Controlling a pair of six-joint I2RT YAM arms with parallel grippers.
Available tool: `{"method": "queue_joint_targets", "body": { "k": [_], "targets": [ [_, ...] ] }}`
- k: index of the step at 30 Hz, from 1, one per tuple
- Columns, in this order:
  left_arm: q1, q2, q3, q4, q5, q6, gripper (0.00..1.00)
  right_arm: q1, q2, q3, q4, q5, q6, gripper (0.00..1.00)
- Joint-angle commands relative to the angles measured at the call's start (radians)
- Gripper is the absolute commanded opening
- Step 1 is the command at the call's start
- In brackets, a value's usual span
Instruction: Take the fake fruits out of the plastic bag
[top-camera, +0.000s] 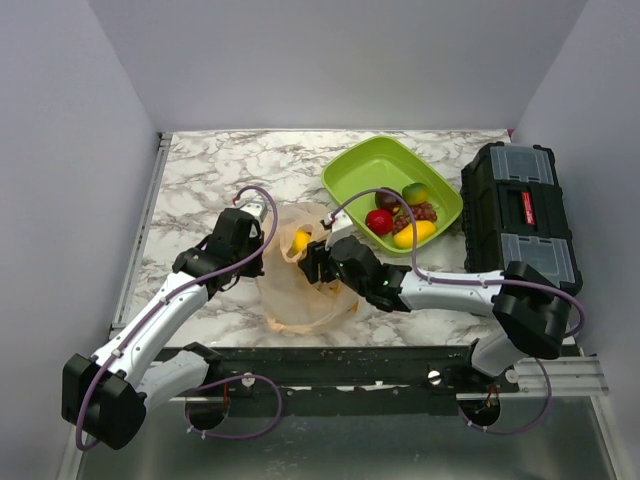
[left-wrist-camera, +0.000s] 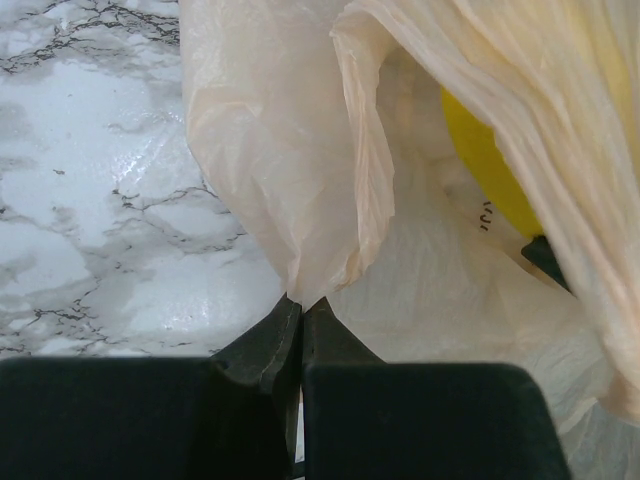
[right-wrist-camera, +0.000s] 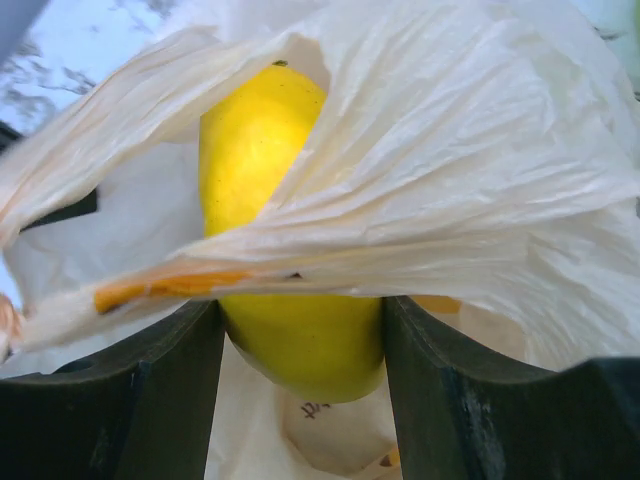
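Note:
The peach-orange plastic bag (top-camera: 300, 280) lies on the marble table between the two arms. My left gripper (top-camera: 262, 222) is shut on a fold of the bag's edge (left-wrist-camera: 300, 250). My right gripper (top-camera: 316, 262) is inside the bag's mouth, shut on a yellow fruit (right-wrist-camera: 290, 340), which also shows in the top view (top-camera: 301, 240) and the left wrist view (left-wrist-camera: 490, 165). A flap of bag drapes over the fruit (right-wrist-camera: 450, 200). Several fake fruits, a red apple (top-camera: 379, 221), a dark plum (top-camera: 387, 200), a green-orange piece (top-camera: 415, 193) and a yellow piece (top-camera: 414, 234), lie in the lime-green tray (top-camera: 360, 165).
A black toolbox (top-camera: 520, 215) stands at the right of the table, beside the tray. Grey walls close in the table on the left, back and right.

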Motion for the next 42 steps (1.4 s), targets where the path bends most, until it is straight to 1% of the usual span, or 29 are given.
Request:
{"method": "queue_joint_targets", "body": {
  "k": [1,7,12,15,20,24,25,26,29,31,32,34,37,39,42],
  "targets": [
    [0.006,0.002,0.004,0.01,0.025,-0.01,0.0,0.007,-0.017,-0.03,0.089,-0.113,0.009,0.01],
    [0.006,-0.003,0.003,0.01,0.023,-0.009,0.0,0.008,-0.011,-0.024,0.134,-0.269,0.013,0.01],
    [0.006,-0.01,0.002,0.012,0.02,-0.009,0.0,0.008,-0.106,-0.087,0.251,-0.39,0.005,0.01],
    [0.006,-0.011,0.002,0.01,0.027,-0.01,0.0,0.007,-0.194,-0.127,0.299,-0.408,-0.002,0.01],
    [0.006,-0.007,0.003,0.011,0.029,-0.01,0.0,0.009,-0.329,-0.168,0.328,-0.369,-0.007,0.01],
    [0.006,-0.008,0.002,0.012,0.024,-0.009,0.0,0.008,-0.425,-0.19,0.32,-0.249,-0.009,0.01],
    [0.006,-0.007,0.002,0.011,0.025,-0.01,0.0,0.007,-0.445,-0.194,0.308,-0.193,-0.011,0.01],
    [0.006,-0.006,0.004,0.01,0.029,-0.01,0.0,0.007,-0.459,-0.192,0.281,-0.125,-0.004,0.01],
    [0.006,-0.006,0.005,0.009,0.03,-0.01,0.0,0.007,-0.478,-0.182,0.163,0.177,0.037,0.01],
    [0.006,-0.007,0.002,0.009,0.025,-0.009,0.0,0.004,-0.477,-0.178,0.094,0.337,0.058,0.01],
    [0.006,-0.005,0.005,0.01,0.026,-0.009,0.0,0.001,-0.472,-0.175,0.068,0.381,0.059,0.01],
    [0.006,-0.005,0.005,0.006,0.028,-0.009,0.0,-0.017,-0.459,-0.167,0.025,0.43,0.055,0.01],
    [0.006,-0.008,0.001,0.011,0.023,-0.009,0.0,-0.065,-0.422,-0.133,-0.065,0.451,0.076,0.01],
    [0.006,-0.003,0.005,0.011,0.031,-0.009,0.0,-0.105,-0.387,-0.108,-0.105,0.435,0.082,0.01],
    [0.006,0.002,0.007,0.006,0.03,-0.009,0.0,-0.183,-0.317,-0.065,-0.124,0.362,0.062,0.01]
  ]
}}
